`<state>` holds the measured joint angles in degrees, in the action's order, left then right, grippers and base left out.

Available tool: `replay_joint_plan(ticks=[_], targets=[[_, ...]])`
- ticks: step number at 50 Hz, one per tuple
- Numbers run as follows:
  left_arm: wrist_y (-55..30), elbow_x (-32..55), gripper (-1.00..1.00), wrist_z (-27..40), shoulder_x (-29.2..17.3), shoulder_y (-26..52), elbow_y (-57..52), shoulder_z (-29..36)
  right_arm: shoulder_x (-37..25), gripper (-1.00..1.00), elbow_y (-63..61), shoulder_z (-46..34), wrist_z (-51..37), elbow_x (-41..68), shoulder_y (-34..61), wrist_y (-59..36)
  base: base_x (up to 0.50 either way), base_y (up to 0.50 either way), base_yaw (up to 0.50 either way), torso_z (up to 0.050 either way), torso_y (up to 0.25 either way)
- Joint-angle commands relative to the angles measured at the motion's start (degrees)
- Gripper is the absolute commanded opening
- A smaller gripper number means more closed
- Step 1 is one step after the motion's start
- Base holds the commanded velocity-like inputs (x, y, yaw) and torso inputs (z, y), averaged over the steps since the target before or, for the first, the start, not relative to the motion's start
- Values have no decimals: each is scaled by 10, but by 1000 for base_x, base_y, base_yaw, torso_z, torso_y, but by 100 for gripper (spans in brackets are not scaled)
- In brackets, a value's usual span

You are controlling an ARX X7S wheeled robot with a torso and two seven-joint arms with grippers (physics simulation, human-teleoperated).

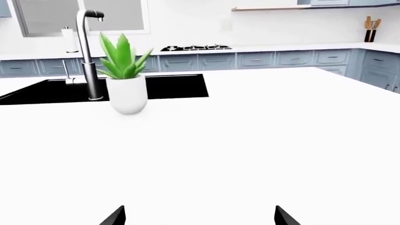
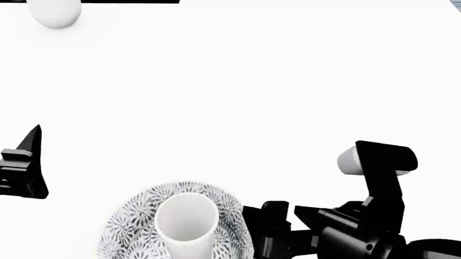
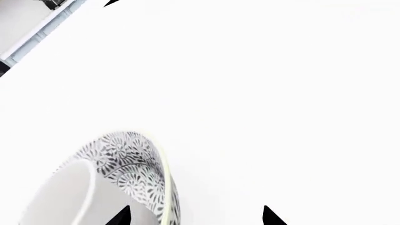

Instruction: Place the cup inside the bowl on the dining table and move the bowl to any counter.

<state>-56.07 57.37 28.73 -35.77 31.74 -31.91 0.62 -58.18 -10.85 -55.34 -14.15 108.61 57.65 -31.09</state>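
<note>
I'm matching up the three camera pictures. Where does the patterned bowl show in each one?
Head view: the bowl sits at the bottom edge, left of centre, with the cup standing in it.
Right wrist view: the bowl fills the lower left corner, cup inside.
Left wrist view: not in it.
Shared landmark: the white plant pot, also at the head view's top left.

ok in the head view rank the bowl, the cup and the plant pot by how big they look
1. Bowl, widest.
2. Cup, standing inside it.
3. Plant pot, though it is cut off by the frame and farther away, so unsure.
</note>
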Motion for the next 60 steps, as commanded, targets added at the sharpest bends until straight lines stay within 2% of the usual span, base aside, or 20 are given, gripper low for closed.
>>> replay_joint_plan(ticks=[1, 20, 60], targets=[[6, -1, 100, -1, 1, -7, 1, 1, 33, 100, 30, -14, 1, -1, 8, -17, 0, 0, 0, 0, 0], [14, -5, 100, 0, 2, -14, 3, 3, 79, 100, 82, -33, 10, -23, 18, -32, 0, 0, 0, 0, 0], [34, -9, 100, -4, 0, -32, 7, 2, 116, 100, 104, -54, 26, -46, 15, -47, 0, 0, 0, 0, 0]])
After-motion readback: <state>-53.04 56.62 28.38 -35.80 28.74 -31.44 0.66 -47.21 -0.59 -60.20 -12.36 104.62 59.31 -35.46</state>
